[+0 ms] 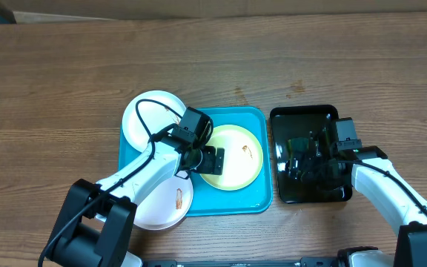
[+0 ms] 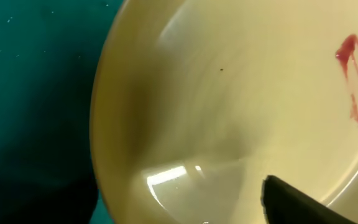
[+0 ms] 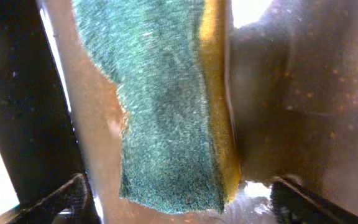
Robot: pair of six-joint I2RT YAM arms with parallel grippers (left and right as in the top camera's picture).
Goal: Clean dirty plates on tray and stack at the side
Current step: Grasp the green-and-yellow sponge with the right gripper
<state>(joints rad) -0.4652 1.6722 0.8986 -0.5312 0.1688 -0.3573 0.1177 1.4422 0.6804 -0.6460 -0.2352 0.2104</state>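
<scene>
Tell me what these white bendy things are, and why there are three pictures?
They are two robot arms at a wooden table. One picture looks down from above; the other two come from a camera on each wrist. A blue tray holds a yellow-green rimmed plate with a red smear; an upper white plate and a lower white plate sit at its left edge. The left claw is over the rimmed plate. The right claw, in a black tray, is open either side of a green-and-yellow sponge.

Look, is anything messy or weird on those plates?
Yes. The yellow-green plate in the tray has a red smear, and the lower white plate, hanging over the tray's front edge, has a reddish-brown one.
</scene>
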